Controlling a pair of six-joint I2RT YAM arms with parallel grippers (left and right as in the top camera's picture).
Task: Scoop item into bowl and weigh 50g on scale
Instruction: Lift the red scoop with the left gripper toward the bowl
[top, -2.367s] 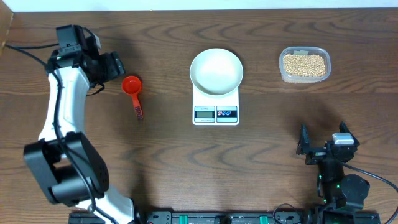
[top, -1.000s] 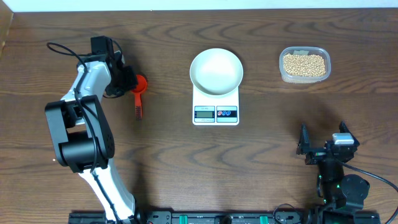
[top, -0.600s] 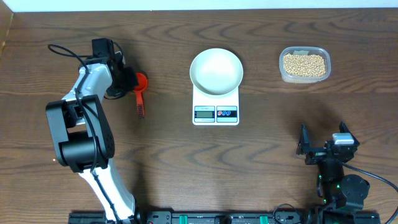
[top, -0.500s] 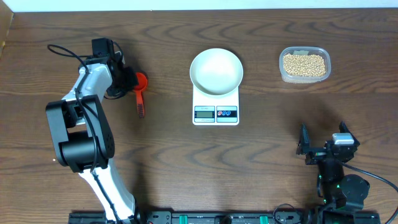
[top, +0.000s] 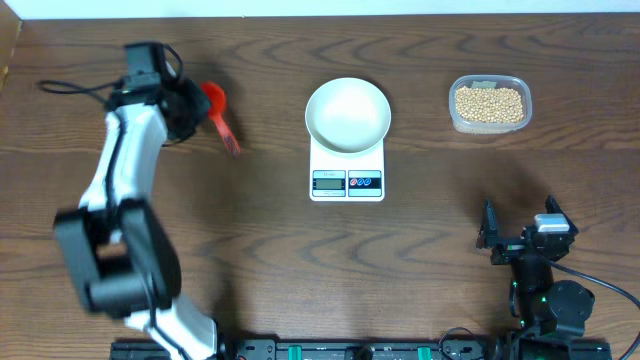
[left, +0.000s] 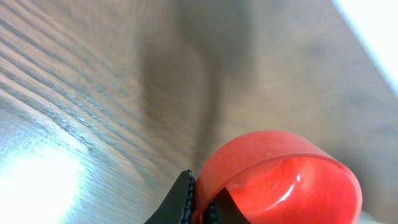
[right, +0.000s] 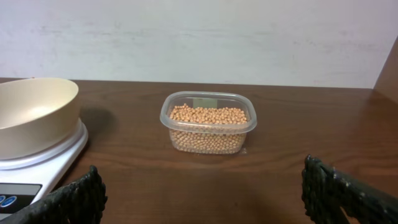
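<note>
- Beans (top: 489, 103) fill the clear tub (top: 452, 112), far right of the table (top: 300, 260).
- I see the white bowl (top: 348, 113) sitting on the scale (top: 347, 182), centre.
- Left jaws clenched on the red scoop (top: 214, 98), well left of the bowl.
- Right jaws released, facing the tub.

Left gripper (top: 198, 104) has clamped onto the red scoop (top: 213, 97) and raised it off the counter (top: 300, 260), shifting it back, handle now slanted.
</note>
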